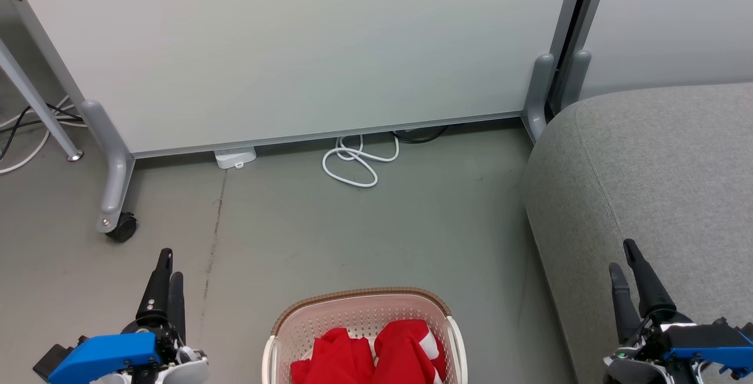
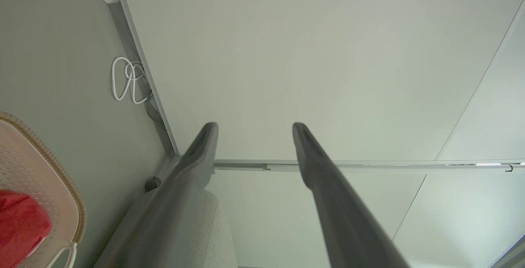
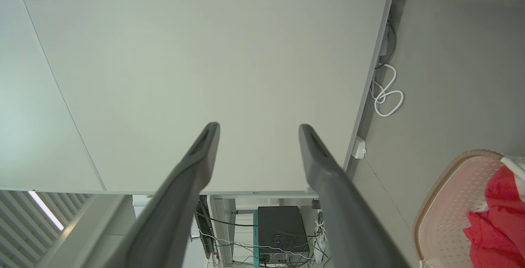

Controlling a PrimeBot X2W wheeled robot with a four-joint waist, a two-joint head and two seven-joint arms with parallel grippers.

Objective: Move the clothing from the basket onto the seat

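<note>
Soft, even light from above fills all three views, bright and flat, leaving only a faint shadow on the floor right of the basket and a dark line under the panel beyond it, while the wrist views slightly bow straight edges and blur the near fingers.

Basket on floor between left gripper and right gripper. Clothing in basket. Seat right of basket, at right gripper side. Partition panel ahead of both grippers; cable coil on floor at panel base.
</note>
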